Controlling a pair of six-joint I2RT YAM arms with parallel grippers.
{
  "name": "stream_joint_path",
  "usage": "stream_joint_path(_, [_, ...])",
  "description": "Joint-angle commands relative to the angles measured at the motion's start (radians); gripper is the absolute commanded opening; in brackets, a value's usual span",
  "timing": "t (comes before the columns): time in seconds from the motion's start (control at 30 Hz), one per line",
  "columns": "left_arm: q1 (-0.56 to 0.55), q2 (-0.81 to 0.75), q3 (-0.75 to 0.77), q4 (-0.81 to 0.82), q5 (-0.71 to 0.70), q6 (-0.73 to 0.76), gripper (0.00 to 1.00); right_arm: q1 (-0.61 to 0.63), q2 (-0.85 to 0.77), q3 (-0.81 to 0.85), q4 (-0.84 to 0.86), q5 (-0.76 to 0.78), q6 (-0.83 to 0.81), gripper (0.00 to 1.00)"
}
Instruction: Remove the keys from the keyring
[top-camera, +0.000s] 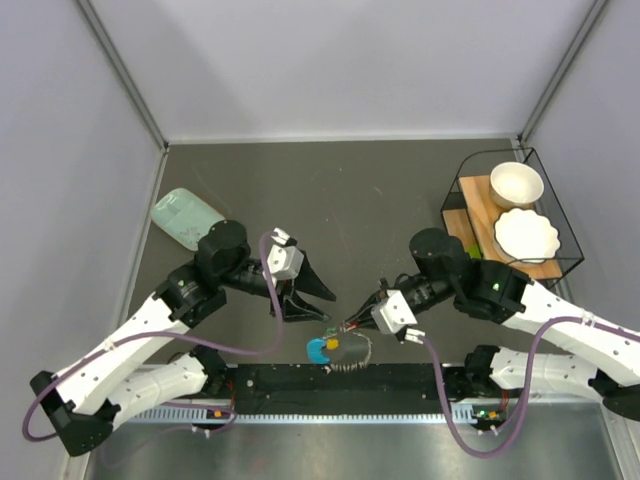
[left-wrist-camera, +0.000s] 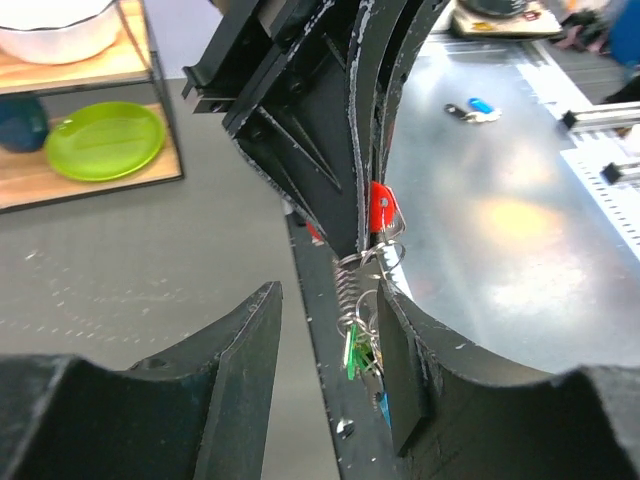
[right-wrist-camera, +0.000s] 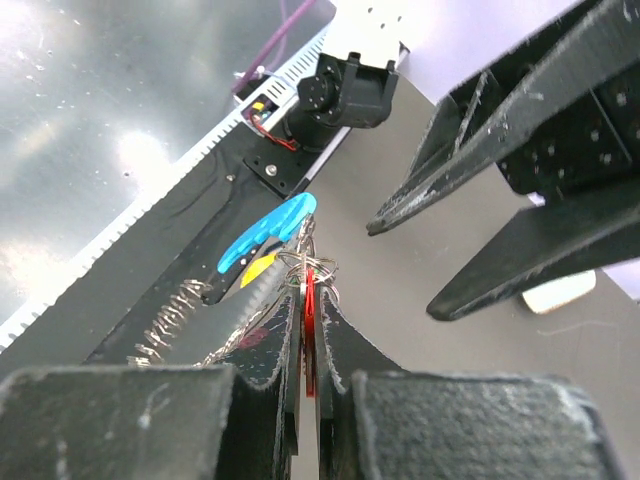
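Pale lilac-grey wall panels (top-camera: 350, 60) close in a dark grey matte table (top-camera: 380, 190) on three sides, with a bare aluminium post (top-camera: 125, 75) at each rear corner. A black wire rack with a wooden shelf (top-camera: 480, 210) stands at the right rear. A brushed metal sheet (top-camera: 330, 450) along the near edge reflects soft overhead light.

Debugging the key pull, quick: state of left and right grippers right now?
Left gripper: open, jaws short of the hanging keys, not gripping.
Right gripper: closed, pinching the red key.
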Motion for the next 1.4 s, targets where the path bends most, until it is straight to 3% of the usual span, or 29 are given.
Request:
stream_joint_path(0.0, [-0.006,0.042,-0.012,0.168,0.206,-0.109,0.48,-0.009,-0.018,0.059,0.029,-0.107,-0.078,0.00])
stream_joint_path(0.5, [-0.041,0.105,-0.047,0.236,0.217,-0.250,0.41,-0.009,-0.007,0.066,0.030,-0.084,-0.115,0.00])
stream_joint_path(1.37, [-0.110,0.107,-0.081,0.332,0.191,-0.292,0.36,-0.009,-0.011,0.059,0.030,-0.082,-0.118,0.00])
